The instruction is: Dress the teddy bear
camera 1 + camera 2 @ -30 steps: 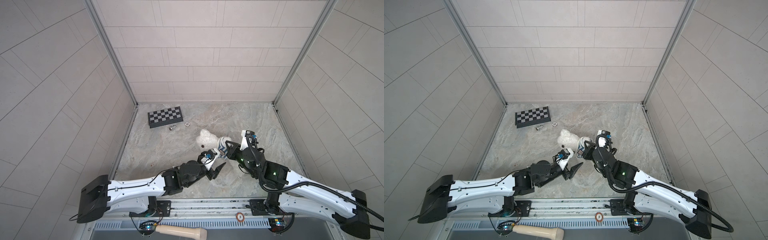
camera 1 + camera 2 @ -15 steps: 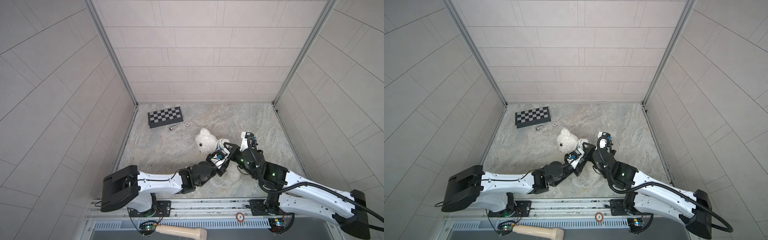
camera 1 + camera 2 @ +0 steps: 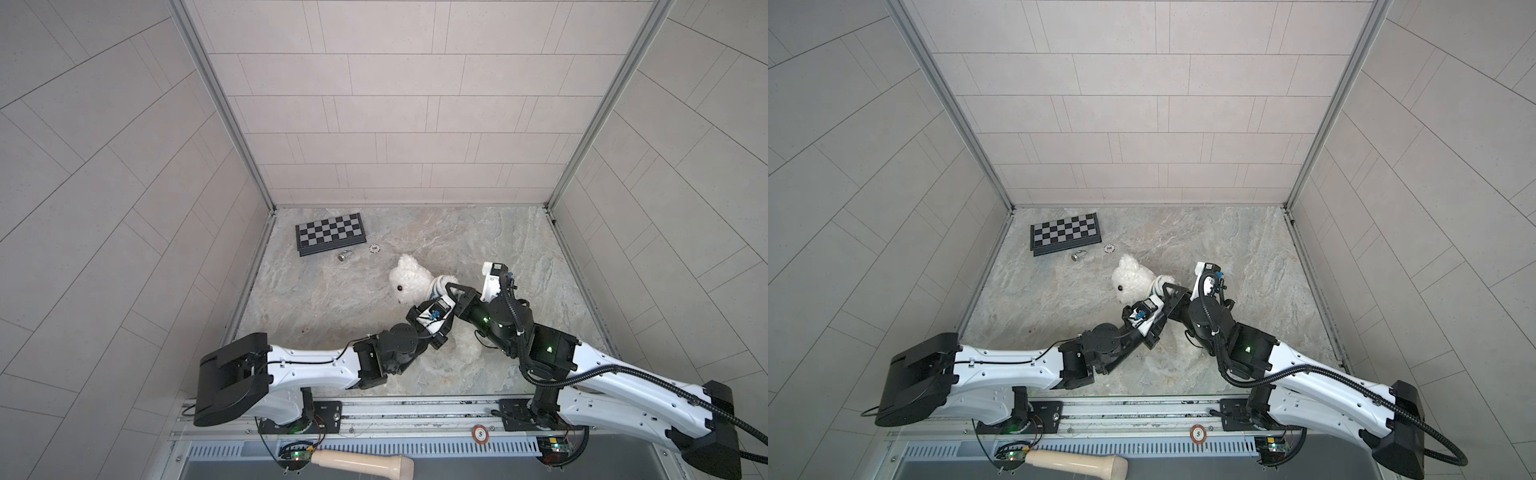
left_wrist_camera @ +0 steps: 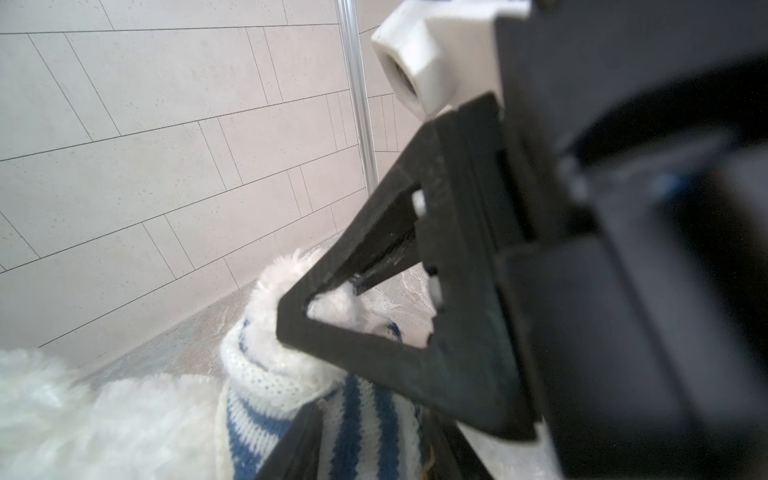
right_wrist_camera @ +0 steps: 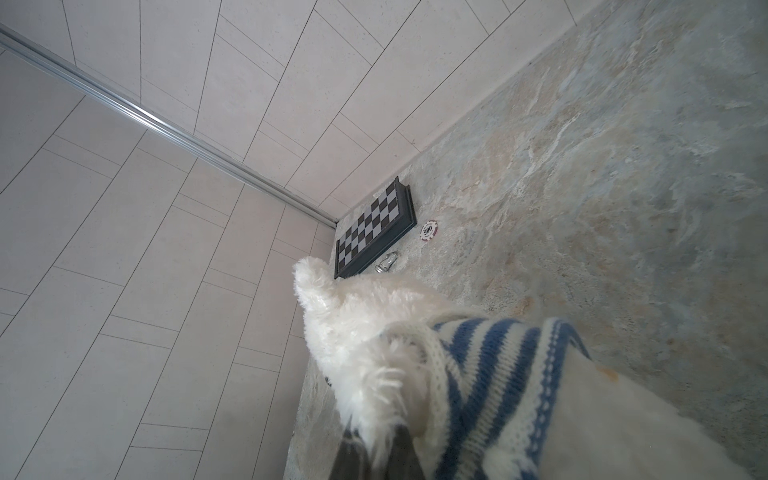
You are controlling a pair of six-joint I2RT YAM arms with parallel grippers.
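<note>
Beyond teddy bear (image 3: pixel 409 282), open floor (image 3: pixel 498 237) (walls (image 3: pixel 395 124) well apart)

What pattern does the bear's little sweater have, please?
The sweater has blue-and-white stripes, clearest in the right wrist view.

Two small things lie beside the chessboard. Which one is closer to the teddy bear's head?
The round poker chip; the shiny metal piece beside it lies farther from the teddy bear.

The left arm (image 3: pixel 307 370) and right arm (image 3: pixel 615 386) wear glossy white shells with black joints. A ribbed black cable (image 3: pixel 534 381) trails along the right arm, which shows a green light (image 3: pixel 550 349). The right gripper (image 4: pixel 353 286) has black triangular-framed fingers.
</note>
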